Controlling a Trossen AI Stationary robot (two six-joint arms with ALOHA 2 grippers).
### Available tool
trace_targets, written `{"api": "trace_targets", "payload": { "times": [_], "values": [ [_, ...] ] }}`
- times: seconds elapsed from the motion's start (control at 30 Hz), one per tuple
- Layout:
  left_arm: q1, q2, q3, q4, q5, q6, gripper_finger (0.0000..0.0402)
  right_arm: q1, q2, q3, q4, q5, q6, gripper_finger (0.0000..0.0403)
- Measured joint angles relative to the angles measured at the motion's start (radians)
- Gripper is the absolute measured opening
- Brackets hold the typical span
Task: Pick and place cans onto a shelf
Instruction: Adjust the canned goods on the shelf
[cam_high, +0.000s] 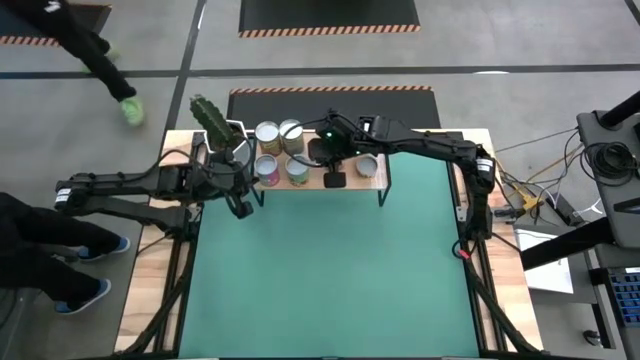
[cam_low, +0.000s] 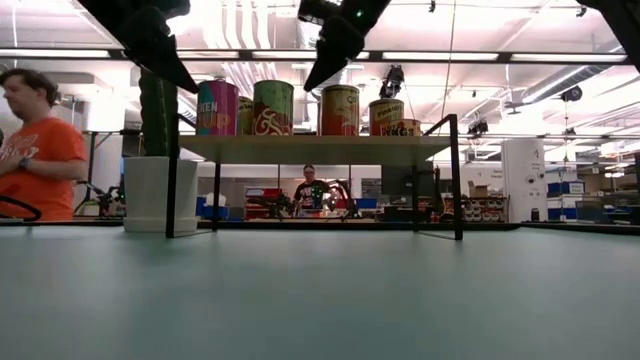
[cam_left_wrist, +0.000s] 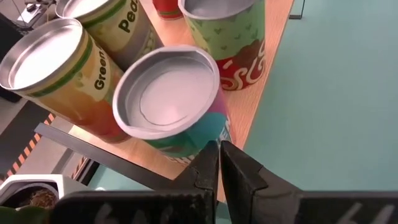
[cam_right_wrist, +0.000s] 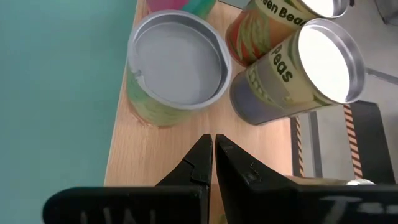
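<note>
Standing on the shelf (cam_high: 372, 180), a low light-wood board carried on thin black metal legs at the far edge of the table (cam_high: 330, 270), most of the cans (cam_high: 280, 150) are gathered towards its left half. In the high view four shiny round tops are packed in a tight square, and another can (cam_high: 367, 166) sits towards the right end. Each is a smooth cylinder with a ridged silver lid and a glossy printed label: pink and teal, green and red, yellow-green and pale. In the left wrist view the pink can (cam_left_wrist: 171, 102) is seen close to the board's front edge, with the wood grain showing just beside it.

The left gripper (cam_high: 240, 208) is held just in front of the shelf's left corner, its dark fingers pressed together with nothing between them. The right gripper (cam_high: 335, 180) is poised over the middle of the board, just beside the green can (cam_right_wrist: 171, 71), its fingers likewise closed and empty.

A white pot (cam_low: 147, 193) with a ribbed green cactus stands beside the shelf's left end. The matte green mat is left bare from the shelf's front legs to the near edge, and more cans, partly hidden under the right arm, stand between the square of cans and the one at the right. A person in an orange shirt (cam_low: 35, 150) is seen beyond the table.
</note>
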Motion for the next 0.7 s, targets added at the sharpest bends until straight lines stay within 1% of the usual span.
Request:
{"api": "trace_targets", "payload": {
  "times": [0.17,0.43,0.53,0.7],
  "values": [
    [0.0,0.0,-0.014,-0.001,0.0,-0.005,0.0,0.0,-0.011,0.001,-0.011,-0.002,-0.004,0.0009],
    [0.0,0.004,-0.027,0.006,0.0,-0.013,0.0,0.005,0.04,-0.005,0.025,-0.011,-0.014,0.0009],
    [0.001,0.007,-0.027,0.007,0.0,-0.014,0.0,0.005,0.048,-0.008,0.037,-0.039,-0.017,0.0009],
    [0.001,0.013,-0.027,0.008,-0.054,-0.015,0.0,0.007,0.06,-0.009,0.054,-0.085,-0.012,0.0009]
  ]
}}
